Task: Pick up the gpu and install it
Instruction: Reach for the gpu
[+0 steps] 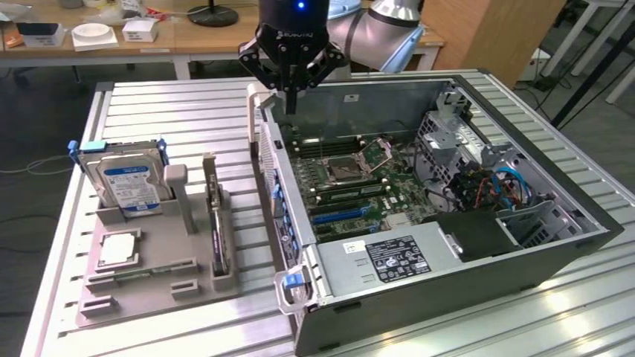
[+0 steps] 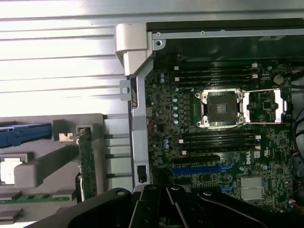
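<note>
Ribbed metal table (image 1: 149, 100) | thin green gpu (image 2: 87, 161) upright, grey holder (image 1: 149, 277) | tool (image 1: 291, 103) closed

Slatted metal table (image 1: 149, 97); grey parts holder (image 1: 159, 253) at exterior view's left; open computer case (image 1: 447, 297) beside it

The arm above the gripper (image 1: 291, 104) is getting cut off by the exterior view's upper edge. There the gpu (image 1: 216, 242) is standing edge-on in the gray holder (image 1: 149, 282), hiding its faces. In the wrist view the gripper's dark body is covering one end of the gpu, and what seems to be the hard drive (image 2: 23, 133) is running past the picture's edge.
</note>
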Controlling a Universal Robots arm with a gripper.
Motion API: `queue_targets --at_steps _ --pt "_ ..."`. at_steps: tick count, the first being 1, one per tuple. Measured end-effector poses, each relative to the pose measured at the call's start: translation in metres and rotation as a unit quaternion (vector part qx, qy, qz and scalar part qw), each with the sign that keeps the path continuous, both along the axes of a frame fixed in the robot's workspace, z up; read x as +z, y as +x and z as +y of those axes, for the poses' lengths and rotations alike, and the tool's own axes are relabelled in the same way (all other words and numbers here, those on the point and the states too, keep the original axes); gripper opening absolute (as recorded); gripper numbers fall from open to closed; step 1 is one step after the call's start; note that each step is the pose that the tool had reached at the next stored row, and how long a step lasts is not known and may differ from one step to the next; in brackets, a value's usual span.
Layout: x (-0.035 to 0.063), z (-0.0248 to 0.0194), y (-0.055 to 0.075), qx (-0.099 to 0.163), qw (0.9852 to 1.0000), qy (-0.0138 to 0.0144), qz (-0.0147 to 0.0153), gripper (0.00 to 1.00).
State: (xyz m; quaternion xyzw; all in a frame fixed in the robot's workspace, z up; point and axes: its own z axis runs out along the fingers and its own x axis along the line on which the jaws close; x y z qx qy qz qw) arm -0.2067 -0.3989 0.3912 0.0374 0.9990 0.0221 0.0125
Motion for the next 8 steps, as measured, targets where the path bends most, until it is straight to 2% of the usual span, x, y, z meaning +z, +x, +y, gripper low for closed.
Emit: queue_targets --at_steps 8 --pt "-0.0002 0.0 -0.0082 0.0 1.0 0.0 0.0 0.11"
